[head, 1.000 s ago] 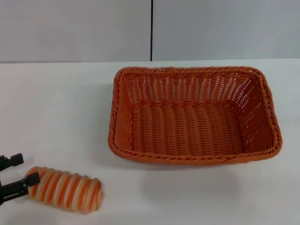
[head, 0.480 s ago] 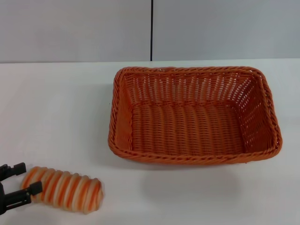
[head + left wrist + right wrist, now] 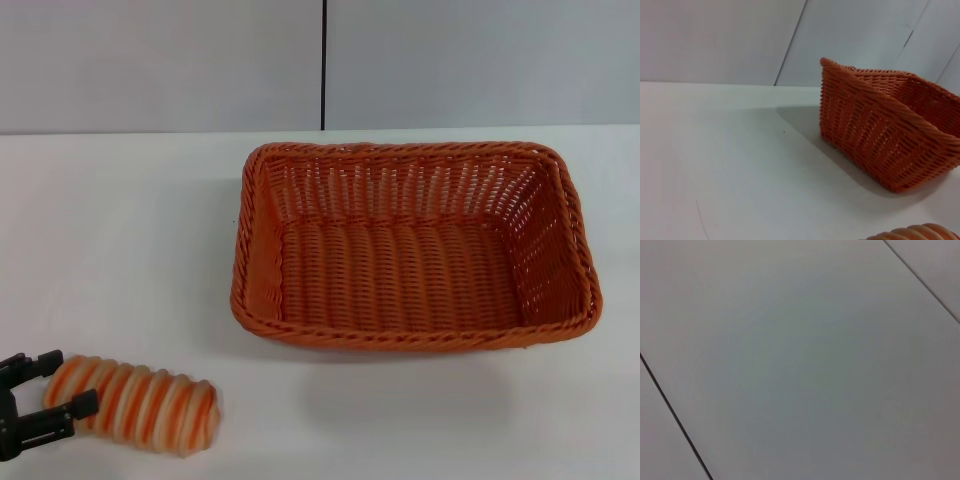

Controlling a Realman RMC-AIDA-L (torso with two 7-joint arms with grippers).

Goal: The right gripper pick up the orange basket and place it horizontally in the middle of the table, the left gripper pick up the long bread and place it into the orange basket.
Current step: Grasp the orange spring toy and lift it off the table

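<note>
The orange basket (image 3: 415, 245) lies flat and empty on the white table (image 3: 120, 230), its long side across my view, a little right of centre. The long bread (image 3: 140, 403), cream with orange stripes, rests near the table's front left corner. My left gripper (image 3: 72, 381) is open, with one black finger on each side of the bread's left end. The left wrist view shows the basket's outer wall (image 3: 875, 135) and, at the frame's edge, a sliver of the bread (image 3: 917, 233). My right gripper is out of view; its wrist camera sees only grey panels.
A grey panelled wall (image 3: 160, 60) with a dark vertical seam (image 3: 323, 60) rises behind the table's far edge. Bare white tabletop lies between the bread and the basket (image 3: 230, 390).
My left gripper has slid toward the bread, and its fingers now reach farther along the loaf's left end. Bread and basket have stayed put.
</note>
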